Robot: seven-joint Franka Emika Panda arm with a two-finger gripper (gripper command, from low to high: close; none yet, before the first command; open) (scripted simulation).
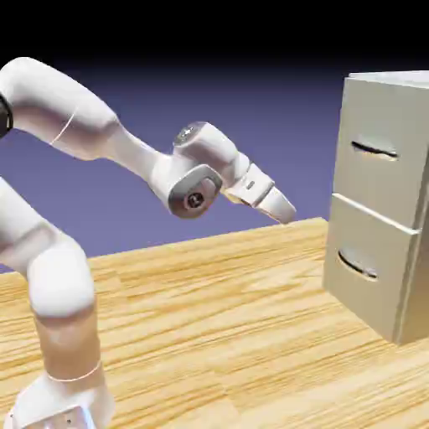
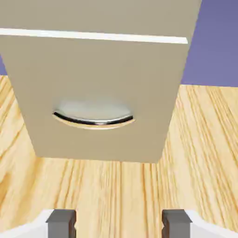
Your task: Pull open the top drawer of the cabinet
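The top drawer [image 1: 381,155] sits in the upper half of the cabinet [image 1: 419,251], at the right edge of the exterior view, on the far right part of the wooden table [image 1: 218,335]. Its flat beige-grey front lies flush with the cabinet's face, so it is shut, and nothing of its inside shows; what it holds cannot be told. A thin dark curved bar handle [image 1: 374,151] crosses the middle of its front. Directly below it, parted by a narrow seam, is the lower drawer [image 1: 369,268], the same in colour and shape, with its own curved handle [image 1: 358,266]; it too is shut and its contents are hidden.

In the hand view one drawer front [image 2: 97,93] fills the upper middle, with a dark curved handle [image 2: 93,120] and a pale shallow hollow behind it; a light seam runs across above it and the table's wood grain spreads below. By that seam, this looks like the lower drawer rather than the top one.

The gripper [image 1: 281,205] hangs in the air left of the cabinet, well apart from it, angled down and to the right. It is roughly level with the seam between the two drawers. Its two grey fingertips [image 2: 62,223] show at the bottom edge of the hand view, standing wide apart with only bare table between them, holding nothing.

The white arm [image 1: 59,276] rises from the lower left.
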